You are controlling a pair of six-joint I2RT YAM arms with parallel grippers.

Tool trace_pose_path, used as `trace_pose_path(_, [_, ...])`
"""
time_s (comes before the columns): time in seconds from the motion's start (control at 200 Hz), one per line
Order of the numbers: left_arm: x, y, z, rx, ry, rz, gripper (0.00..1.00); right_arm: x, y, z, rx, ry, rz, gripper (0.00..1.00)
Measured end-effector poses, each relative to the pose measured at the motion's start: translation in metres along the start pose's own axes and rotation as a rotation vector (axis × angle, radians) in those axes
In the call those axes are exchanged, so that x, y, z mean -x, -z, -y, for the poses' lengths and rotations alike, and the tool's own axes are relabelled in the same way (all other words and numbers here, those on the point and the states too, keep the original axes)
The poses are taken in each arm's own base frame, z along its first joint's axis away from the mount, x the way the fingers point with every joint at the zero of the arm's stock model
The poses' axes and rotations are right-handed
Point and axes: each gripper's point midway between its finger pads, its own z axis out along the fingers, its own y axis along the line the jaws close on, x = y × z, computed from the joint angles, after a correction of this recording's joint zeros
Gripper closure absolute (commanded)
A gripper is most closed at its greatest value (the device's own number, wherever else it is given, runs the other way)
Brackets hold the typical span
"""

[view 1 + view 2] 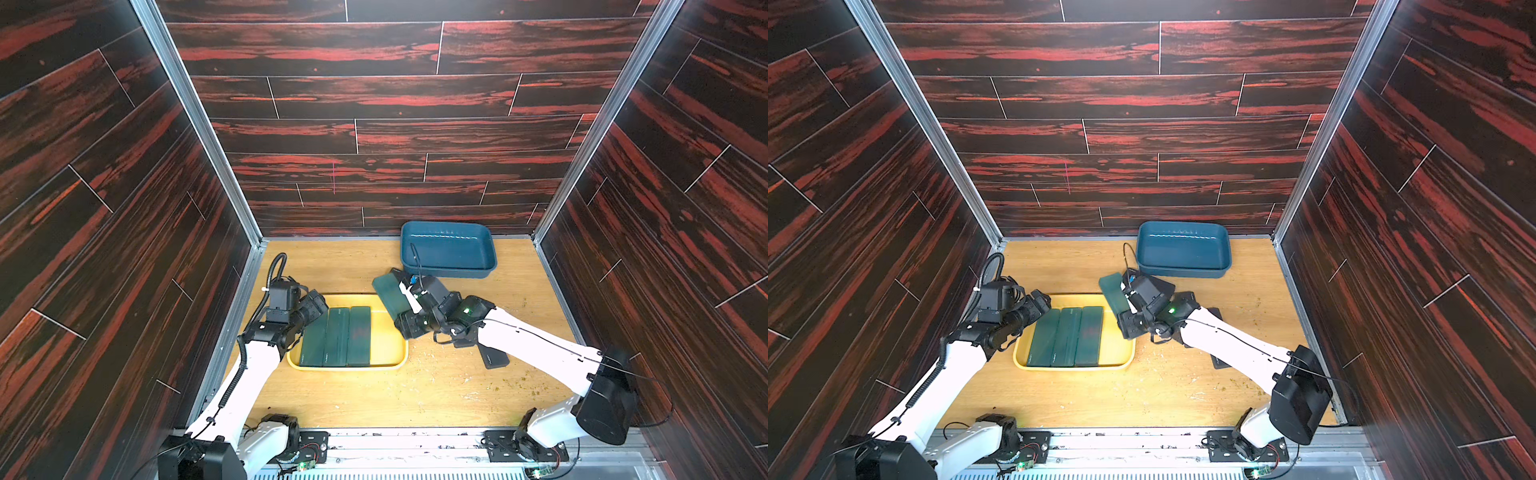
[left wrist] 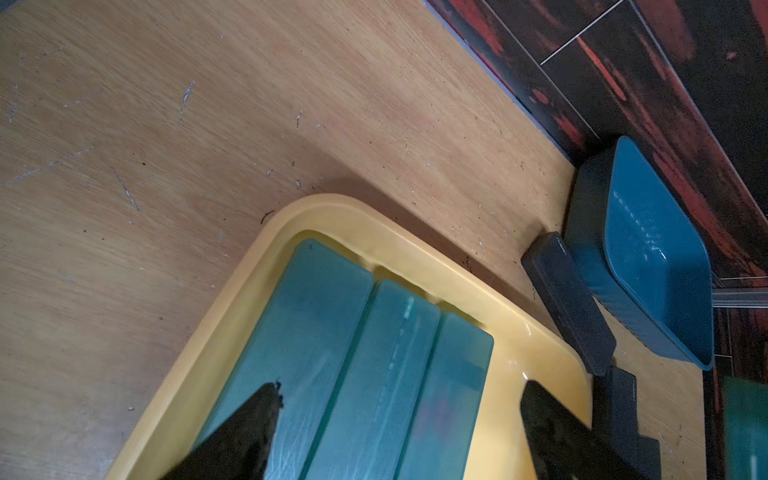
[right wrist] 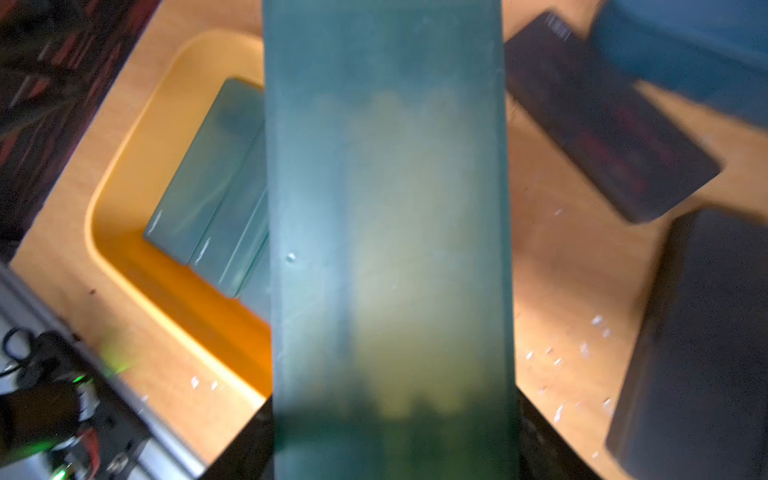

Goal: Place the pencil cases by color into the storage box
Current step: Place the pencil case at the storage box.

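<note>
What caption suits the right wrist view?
Held green pencil case fills the frame; yellow tray with more green cases behind.

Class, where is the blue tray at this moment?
In both top views the blue tray sits right of centre on the table, by the back wall, beyond the yellow tray.

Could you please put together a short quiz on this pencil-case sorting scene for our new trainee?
1. True or false: the blue box holds a black pencil case.
2. What does the right claw grip? A) a green pencil case; B) a black pencil case; C) nothing.
3. Fill in: ___ green cases lie side by side in the yellow box.
Key: 1 false; 2 A; 3 three.
</note>
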Motion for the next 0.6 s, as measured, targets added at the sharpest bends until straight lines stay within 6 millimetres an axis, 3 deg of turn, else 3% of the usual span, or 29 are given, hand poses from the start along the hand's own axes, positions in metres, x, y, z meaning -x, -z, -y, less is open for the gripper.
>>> trace_pose_path(0.301, [0.003,0.007,0.001,0.026,-0.049,0.07,0.09,-0.034,-0.021,-0.005,-0.022,-0.133,-0.171,0.57])
trace_pose_path(0.601, [0.002,0.01,0.008,0.059,-0.133,0.116,0.09,-0.039,-0.04,-0.015,-0.039,-0.233,-0.278,0.58])
